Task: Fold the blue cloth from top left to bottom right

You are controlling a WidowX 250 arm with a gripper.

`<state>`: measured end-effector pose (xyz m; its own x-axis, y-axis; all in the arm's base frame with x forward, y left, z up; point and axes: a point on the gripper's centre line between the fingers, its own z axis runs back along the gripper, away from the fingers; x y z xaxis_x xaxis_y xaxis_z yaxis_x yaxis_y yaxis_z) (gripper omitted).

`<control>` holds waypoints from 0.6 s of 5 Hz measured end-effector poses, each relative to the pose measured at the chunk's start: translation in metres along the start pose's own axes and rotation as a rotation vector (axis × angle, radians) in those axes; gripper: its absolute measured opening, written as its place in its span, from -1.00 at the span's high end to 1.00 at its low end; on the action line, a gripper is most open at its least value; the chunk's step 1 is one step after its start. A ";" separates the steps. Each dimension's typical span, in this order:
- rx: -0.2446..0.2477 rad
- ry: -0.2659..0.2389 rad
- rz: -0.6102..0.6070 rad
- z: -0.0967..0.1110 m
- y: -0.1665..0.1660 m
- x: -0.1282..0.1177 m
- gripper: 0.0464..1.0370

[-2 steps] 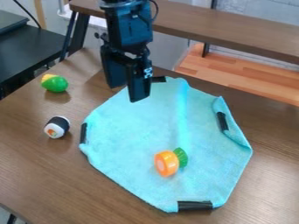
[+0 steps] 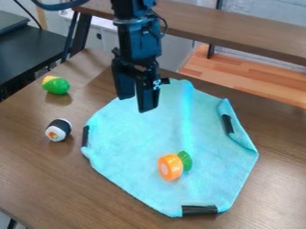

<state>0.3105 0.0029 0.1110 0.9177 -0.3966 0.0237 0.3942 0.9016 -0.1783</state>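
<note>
The black gripper (image 2: 137,103) hangs over the upper left part of the light blue cloth (image 2: 146,138), its two fingers apart with nothing between them. The cloth lies mostly flat on the brown table, with black pieces at its corners. Its right corner is turned inward, with a black clip (image 2: 227,124) there. On the cloth's lower middle rests an orange and green toy (image 2: 172,167). Part of the cloth's top left edge is hidden behind the gripper.
Left of the cloth, a sushi toy (image 2: 58,129) and a green and yellow toy (image 2: 56,85) sit on the table (image 2: 36,179). Behind the table's far edge runs a brown bench or shelf (image 2: 239,31).
The gripper has moved slightly right and down in the view, still with its fingers apart. Cloth and toys have stayed where they were.
</note>
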 end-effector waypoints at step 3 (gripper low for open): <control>0.132 -0.299 -0.181 0.004 0.048 0.037 -0.93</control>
<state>0.3637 0.0322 0.1076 0.7988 -0.5009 0.3332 0.5363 0.8439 -0.0171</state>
